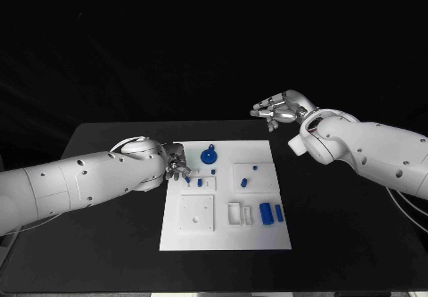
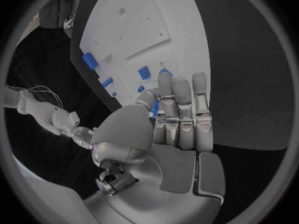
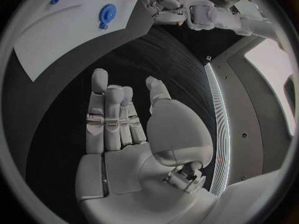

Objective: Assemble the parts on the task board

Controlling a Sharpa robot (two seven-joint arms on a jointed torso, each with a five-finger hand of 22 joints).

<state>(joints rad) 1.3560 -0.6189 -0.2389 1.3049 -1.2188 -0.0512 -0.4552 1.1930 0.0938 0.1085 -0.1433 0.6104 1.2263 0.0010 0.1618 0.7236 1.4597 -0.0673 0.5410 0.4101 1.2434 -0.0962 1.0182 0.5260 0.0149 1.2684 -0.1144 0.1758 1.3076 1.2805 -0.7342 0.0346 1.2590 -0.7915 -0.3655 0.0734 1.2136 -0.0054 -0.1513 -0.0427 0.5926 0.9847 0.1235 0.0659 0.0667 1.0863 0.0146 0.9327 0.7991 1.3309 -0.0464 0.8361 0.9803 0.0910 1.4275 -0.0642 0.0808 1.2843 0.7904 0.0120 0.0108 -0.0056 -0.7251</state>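
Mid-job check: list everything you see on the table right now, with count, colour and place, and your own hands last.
table: one, black, under everything.
task board: one, white plate, middle of the table.
round part: one, blue, disc-like, on the board's far end.
cylinder parts: two, blue, side by side near the board's near right corner.
small parts: several, blue, scattered across the board's far half; too small to count surely.
left hand: one, silver, at the board's far left edge, holding nothing I can see.
right hand: one, silver, raised beyond the board's far right corner, fingers apart, empty.
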